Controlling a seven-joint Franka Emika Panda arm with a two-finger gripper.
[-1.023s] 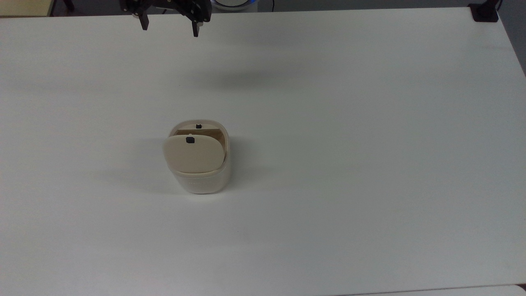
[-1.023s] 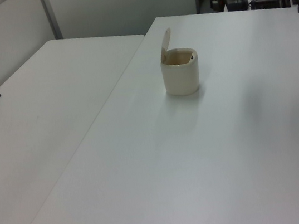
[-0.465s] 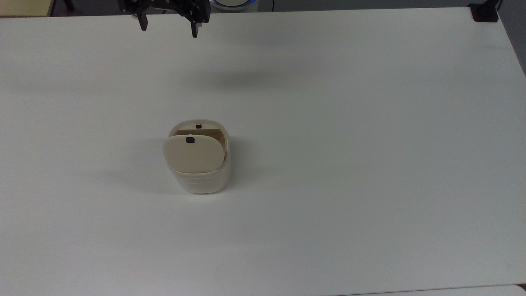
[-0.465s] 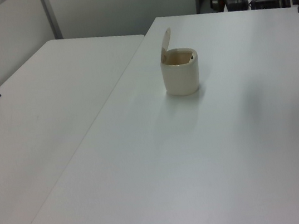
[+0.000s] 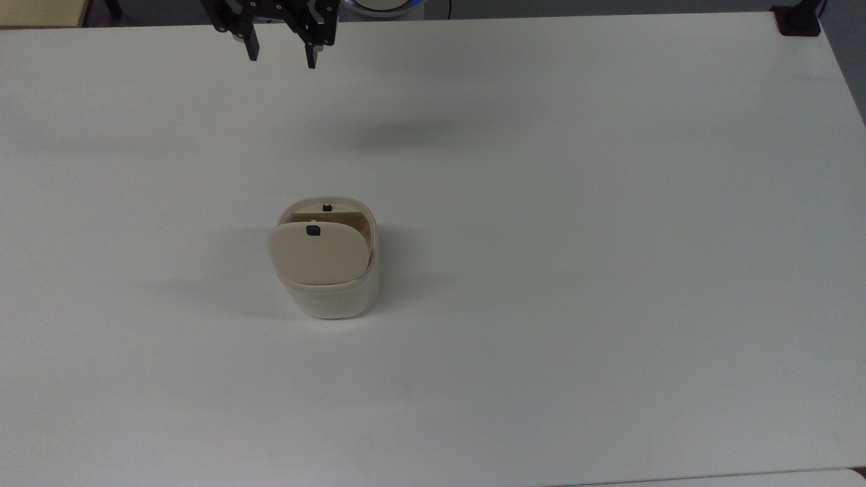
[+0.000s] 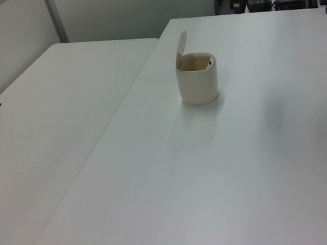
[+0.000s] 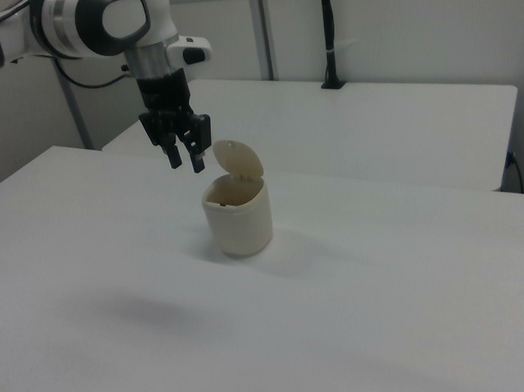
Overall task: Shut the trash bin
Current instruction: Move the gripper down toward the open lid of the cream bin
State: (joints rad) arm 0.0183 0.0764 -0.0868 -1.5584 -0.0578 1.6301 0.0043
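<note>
The trash bin (image 5: 329, 270) is sitting left of centre in the top view, on the white table (image 5: 575, 270), and its beige lid (image 5: 319, 253) is standing open, tilted up on its hinge, with the small black button (image 5: 312, 230) showing near its upper edge. In the left view the trash bin is sitting in the upper middle of the frame, lid raised on its left side. In the right view it is standing just left of centre, mouth uncovered. My gripper (image 5: 282, 56) is hanging at the top edge of the top view, well apart from the bin, and my jaws are spread open, holding nothing. A second white table (image 6: 47, 127) is lying alongside at the left view's left.
</note>
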